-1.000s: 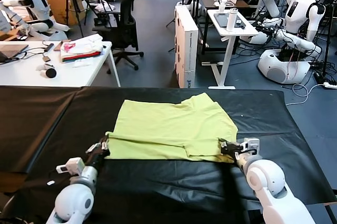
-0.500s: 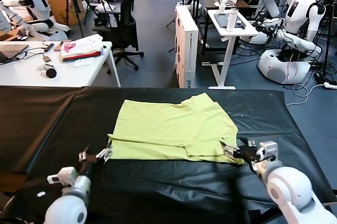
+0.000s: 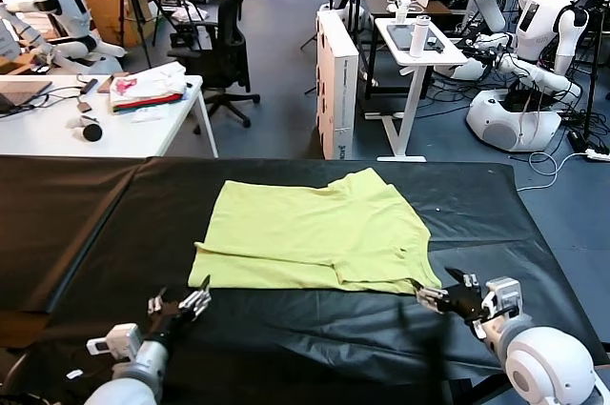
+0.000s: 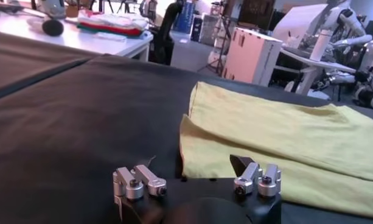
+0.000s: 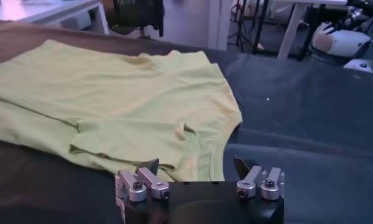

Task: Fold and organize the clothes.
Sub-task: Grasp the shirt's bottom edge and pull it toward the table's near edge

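The lime yellow-green T-shirt lies folded flat on the black table, its near edge toward me. It also shows in the left wrist view and the right wrist view. My left gripper is open and empty, just off the shirt's near left corner. My right gripper is open and empty, just off the shirt's near right corner. In the wrist views both grippers, left and right, have their jaws spread wide with nothing between them.
A white table behind on the left holds a white-pink-red cloth pile. A white cabinet, an office chair and other robots stand beyond the black table's far edge.
Both grippers let go of the shirt's near corners, opened and drew back toward me. The shirt's near edge stayed flat on the table.
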{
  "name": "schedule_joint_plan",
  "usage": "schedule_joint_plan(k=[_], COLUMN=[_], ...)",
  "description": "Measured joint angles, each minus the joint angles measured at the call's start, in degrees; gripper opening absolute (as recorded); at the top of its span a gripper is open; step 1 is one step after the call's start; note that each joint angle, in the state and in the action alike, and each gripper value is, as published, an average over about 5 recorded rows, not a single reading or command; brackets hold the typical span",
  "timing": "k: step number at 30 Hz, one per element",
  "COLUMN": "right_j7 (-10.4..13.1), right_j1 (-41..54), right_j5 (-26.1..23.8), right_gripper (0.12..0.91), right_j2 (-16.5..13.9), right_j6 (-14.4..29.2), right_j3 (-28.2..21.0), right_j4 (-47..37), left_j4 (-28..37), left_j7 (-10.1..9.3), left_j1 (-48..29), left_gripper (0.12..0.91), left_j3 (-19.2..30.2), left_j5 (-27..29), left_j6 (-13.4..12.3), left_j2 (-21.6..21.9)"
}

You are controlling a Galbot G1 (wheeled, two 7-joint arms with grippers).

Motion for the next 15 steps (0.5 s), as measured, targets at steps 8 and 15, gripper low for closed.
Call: schedule_joint_plan(k=[8,15], right_j7=[-0.14,0.15], right_j1=[-0.31,-0.32], right_j5=[-0.03,0.53], right_gripper=[0.770,0.340], right_j2=[0.00,-0.66], right_j6=[0.00,0.00], right_j3=[-0.45,-0.75], right_j4=[-0.81,-0.71], left_j4=[-0.35,-0.97], left_j7=[0.15,0.21], left_j1=[0.24,0.80], left_gripper=[0.269,0.148], left_j3=[-0.05,-0.18], left_j5=[-0.71,-0.62], left_j6=[0.50,0.42], left_j2=[0.86,1.26])
